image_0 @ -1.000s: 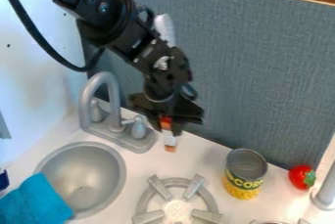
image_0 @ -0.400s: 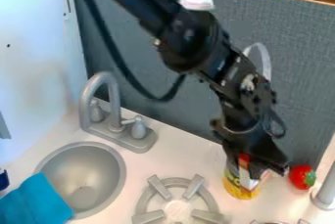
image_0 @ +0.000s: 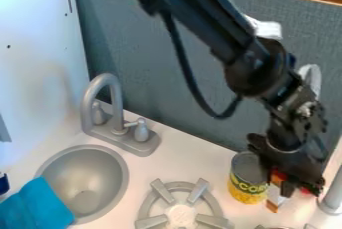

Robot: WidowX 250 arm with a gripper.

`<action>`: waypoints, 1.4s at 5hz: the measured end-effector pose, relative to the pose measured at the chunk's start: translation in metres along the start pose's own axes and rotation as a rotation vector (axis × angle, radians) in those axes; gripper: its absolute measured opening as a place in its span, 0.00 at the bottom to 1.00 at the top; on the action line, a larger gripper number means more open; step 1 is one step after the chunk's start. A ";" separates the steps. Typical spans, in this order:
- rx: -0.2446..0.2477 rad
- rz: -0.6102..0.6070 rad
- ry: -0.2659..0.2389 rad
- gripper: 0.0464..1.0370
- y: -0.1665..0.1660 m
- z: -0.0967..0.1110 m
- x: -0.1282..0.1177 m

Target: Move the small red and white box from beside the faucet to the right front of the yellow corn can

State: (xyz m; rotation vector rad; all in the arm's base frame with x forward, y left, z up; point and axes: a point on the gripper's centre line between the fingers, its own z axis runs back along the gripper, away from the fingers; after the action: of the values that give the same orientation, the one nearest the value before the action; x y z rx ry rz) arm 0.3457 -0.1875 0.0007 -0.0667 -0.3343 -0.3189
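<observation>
One hand (image_0: 279,175): at the right of the view, hanging low over the desk (image_0: 197,158), its fingers clamped on a small box.
Box (image_0: 274,196): white with red and orange parts, in the hand's grip, its lower end showing below the fingers; whether it touches the desk, I cannot tell.
Can (image_0: 247,188): upright, yellow label with a corn picture, just beside the box, on the sink side.
Tomato (image_0: 305,191): red, mostly hidden behind the hand.
Post (image_0: 332,197): grey, at the right edge, near the tomato.
Burner (image_0: 162,191): grey, on the desk, lower middle.
Sink (image_0: 87,173): round and grey, at left, with a blue cloth (image_0: 39,205) over its near-left rim.
Faucet (image_0: 117,105): grey, curved, behind the sink.
Step in hand: by my judgement, holding the box between its neighbours.
Next move: calls for a steady grip and care not to knock the can or tomato.
</observation>
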 end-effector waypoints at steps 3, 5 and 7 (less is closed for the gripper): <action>0.048 -0.035 0.038 0.37 0.004 -0.025 0.006; 0.055 -0.061 0.052 0.37 0.006 -0.038 0.000; 0.050 -0.054 0.073 0.37 0.008 -0.052 -0.008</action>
State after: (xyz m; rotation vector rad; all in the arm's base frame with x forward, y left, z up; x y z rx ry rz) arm 0.3571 -0.1834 -0.0510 0.0030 -0.2714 -0.3654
